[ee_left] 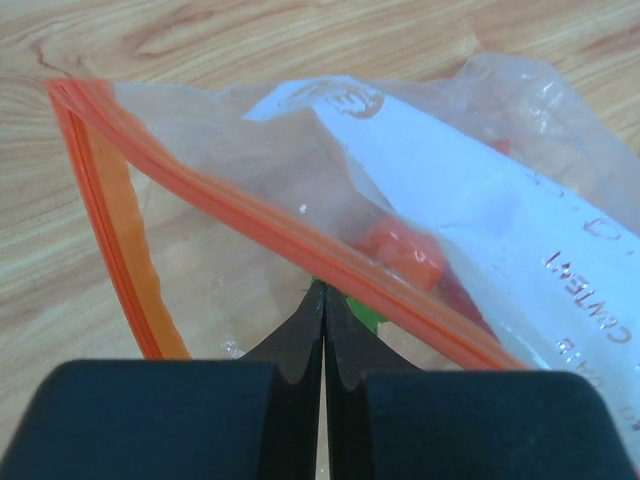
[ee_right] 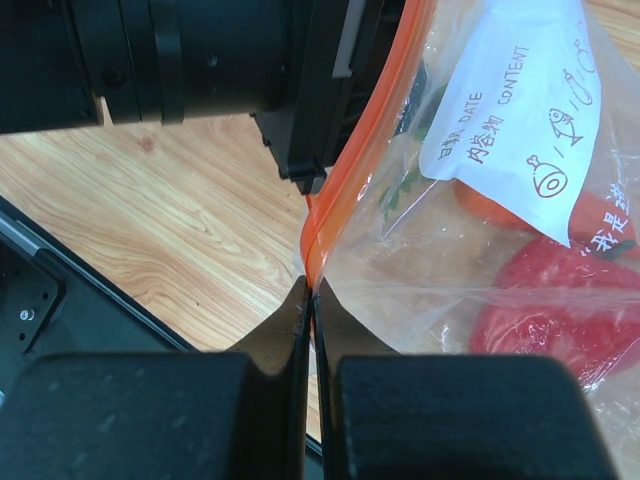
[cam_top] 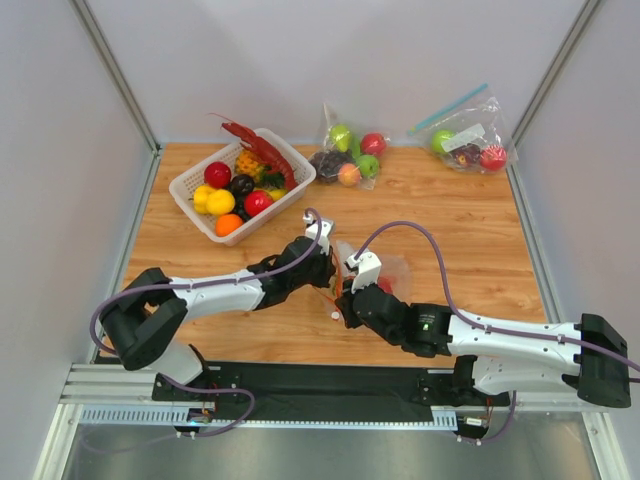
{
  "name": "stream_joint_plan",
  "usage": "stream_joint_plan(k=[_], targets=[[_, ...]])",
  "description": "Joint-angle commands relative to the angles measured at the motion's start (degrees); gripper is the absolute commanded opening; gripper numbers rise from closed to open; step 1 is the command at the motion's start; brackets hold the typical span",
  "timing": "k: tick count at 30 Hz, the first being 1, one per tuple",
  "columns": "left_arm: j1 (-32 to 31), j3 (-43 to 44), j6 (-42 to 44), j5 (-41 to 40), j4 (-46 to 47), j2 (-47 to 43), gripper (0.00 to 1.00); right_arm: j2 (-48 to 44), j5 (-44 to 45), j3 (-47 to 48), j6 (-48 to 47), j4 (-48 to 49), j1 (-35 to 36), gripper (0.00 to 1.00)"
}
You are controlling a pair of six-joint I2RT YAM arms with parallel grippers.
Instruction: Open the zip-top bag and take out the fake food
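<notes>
The zip-top bag (cam_top: 396, 268) lies at the table's middle, clear with an orange-red zip strip (ee_left: 250, 225) and a white label (ee_left: 470, 190). Its two strips spread apart from one corner, so the mouth gapes. Inside are an orange carrot (ee_left: 405, 255) with a green top and a glossy red piece (ee_right: 560, 305). My left gripper (ee_left: 325, 287) is shut on the carrot's green top. My right gripper (ee_right: 310, 283) is shut on the bag's strip edge close beside it. The two grippers meet in the top view, left (cam_top: 328, 268) and right (cam_top: 350, 287). The dark-red lobster (cam_top: 262, 150) lies on the basket.
A white basket (cam_top: 190, 185) of small round fruits stands at the back left. A clear bag of green apples and grapes (cam_top: 350, 155) sits at the back centre. A clear bag with a blue zip strip (cam_top: 465, 140) sits at the back right.
</notes>
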Motion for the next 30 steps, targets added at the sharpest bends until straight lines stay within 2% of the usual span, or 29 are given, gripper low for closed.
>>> stream_joint_plan(k=[1, 7, 16, 23, 30], targets=[[-1.5, -1.4, 2.0, -1.0, 2.0, -1.7, 0.0, -1.4, 2.1, -0.8, 0.4, 1.2, 0.1, 0.0], [-2.1, -5.2, 1.2, -6.7, 2.4, -10.8, 0.0, -1.1, 2.4, -0.9, 0.3, 1.1, -0.1, 0.0], [-2.1, -7.3, 1.3, -7.5, -0.3, -22.7, 0.0, -0.2, 2.3, -1.2, 0.8, 1.2, -0.6, 0.0], [-2.1, -6.0, 2.0, -6.7, -9.0, -29.8, 0.0, -0.5, 3.1, -1.1, 0.9, 0.2, -0.6, 0.0], [-2.0, -2.4, 5.2, -6.4, -19.9, -41.4, 0.0, -1.1, 3.4, -1.4, 0.7, -0.4, -0.8, 0.0]])
